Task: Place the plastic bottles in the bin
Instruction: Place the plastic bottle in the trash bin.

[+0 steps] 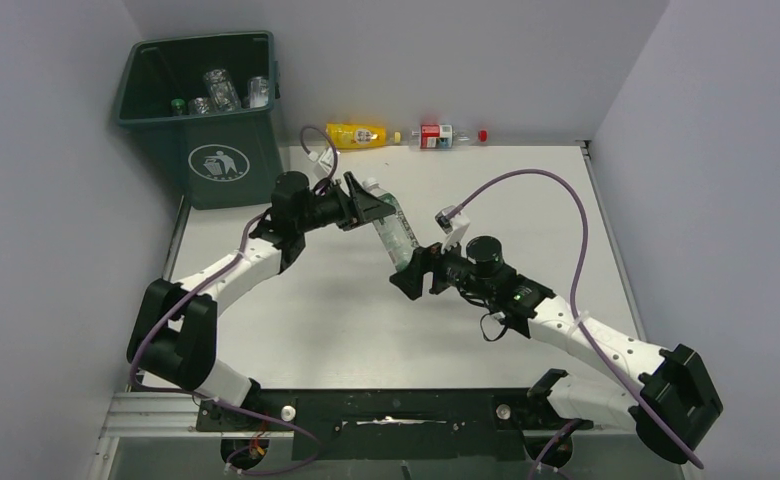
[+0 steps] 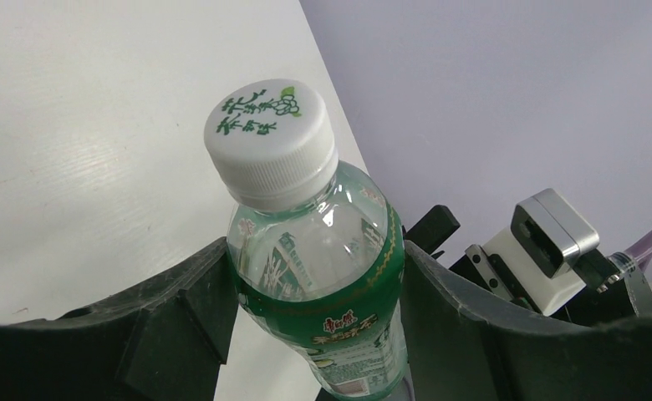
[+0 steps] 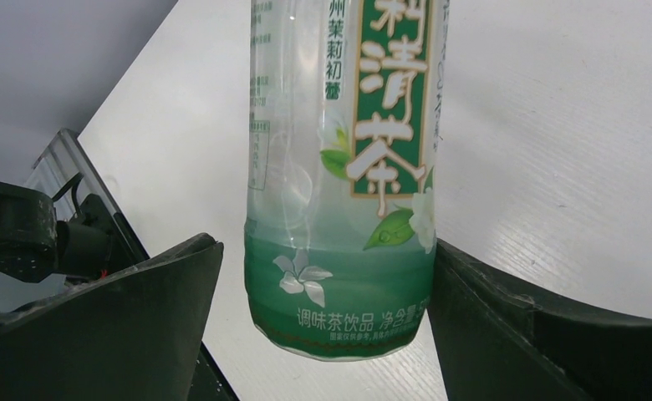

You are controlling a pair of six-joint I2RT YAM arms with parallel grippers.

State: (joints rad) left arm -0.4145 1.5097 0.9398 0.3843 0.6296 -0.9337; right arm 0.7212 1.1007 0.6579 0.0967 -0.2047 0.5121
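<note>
The left end effector (image 1: 366, 203) pinched a clear, green-labelled tea bottle (image 1: 394, 232) below its white cap (image 2: 271, 142); the right end effector (image 1: 413, 272) stood spread about its green-tinted base.

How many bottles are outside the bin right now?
3. A yellow bottle and a red-labelled bottle lie by the far wall; a green-labelled bottle is gripped by the left end effector, its base inside the open right end effector. Others may be hidden.

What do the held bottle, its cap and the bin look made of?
Bottle: clear, glossy thin plastic; see-through wall with highlights, and a printed green film label.
Cap: opaque white plastic with a ribbed skirt.
Bin: dark green moulded plastic, slight sheen, probably rigid.
</note>
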